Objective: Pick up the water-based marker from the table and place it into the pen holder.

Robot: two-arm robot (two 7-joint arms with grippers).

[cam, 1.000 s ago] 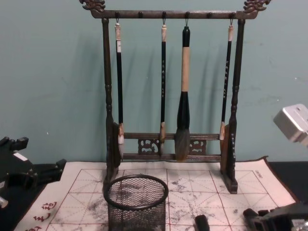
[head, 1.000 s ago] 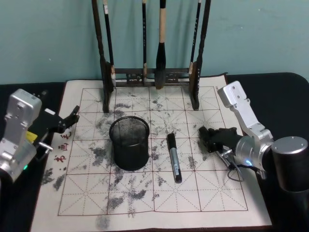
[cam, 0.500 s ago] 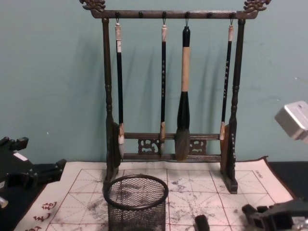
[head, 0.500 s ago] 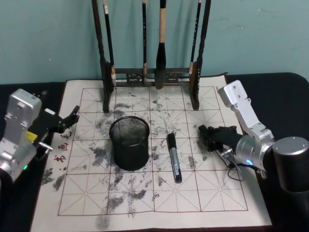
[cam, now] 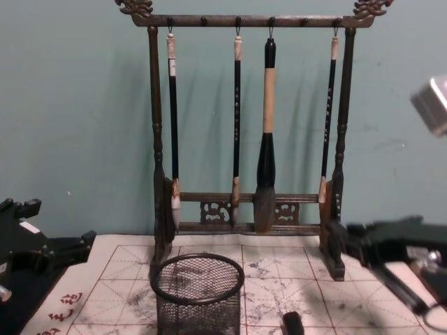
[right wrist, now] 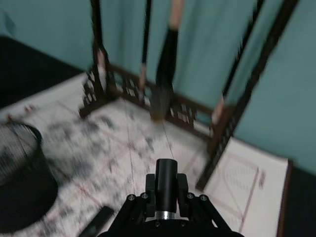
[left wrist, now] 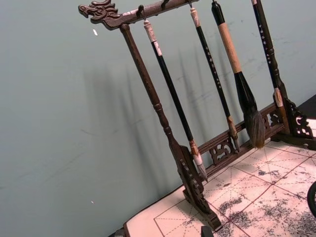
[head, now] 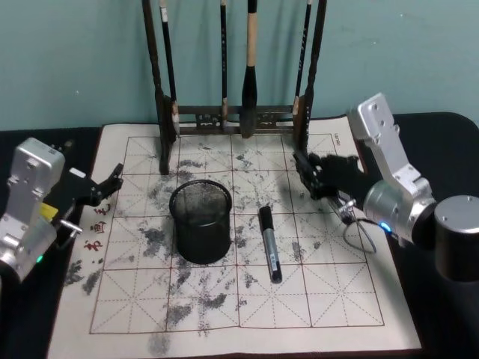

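Black wire-mesh pen holder stands upright on the gridded, ink-stained practice mat, left of the mat's centre. It is in front of the dark wooden brush rack and apart from it. The chest view shows the holder's rim below the rack's lower rail.

The water-based marker lies flat on the mat just right of the pen holder, not touching it. Its length runs roughly toward and away from the robot. Its dark end appears at the bottom edge of the chest view.

The right gripper hangs above the mat, beyond the marker and to its right, close to the rack's right foot. It touches neither. It points toward the brush rack. Its jaws appear to be closed on another marker, though the dark parts blend together.

The left gripper sits over the mat's left border, well apart from holder and marker, with jaws parted and nothing between them.

The mat lies on a black worktop against a teal wall
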